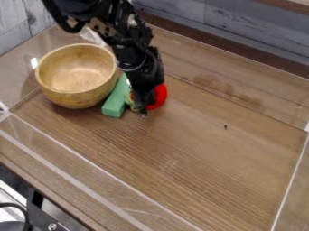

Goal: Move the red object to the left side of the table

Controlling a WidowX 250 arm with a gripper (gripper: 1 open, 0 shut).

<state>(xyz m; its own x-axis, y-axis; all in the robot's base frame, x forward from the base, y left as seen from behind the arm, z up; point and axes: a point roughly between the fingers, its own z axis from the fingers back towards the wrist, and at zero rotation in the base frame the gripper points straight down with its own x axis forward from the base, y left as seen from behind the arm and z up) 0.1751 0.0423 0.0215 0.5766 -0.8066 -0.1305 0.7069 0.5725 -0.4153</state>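
One bowl [76, 76], one green block [116, 101], one red object [156, 95].

Nothing here carries writing I can read. No label, brand, number or sign shows on the bowl [76, 76] left of the gripper [141, 109], on the green block [116, 99] just beside it, on the red object [156, 95] at its tip, or on the table [218, 144].
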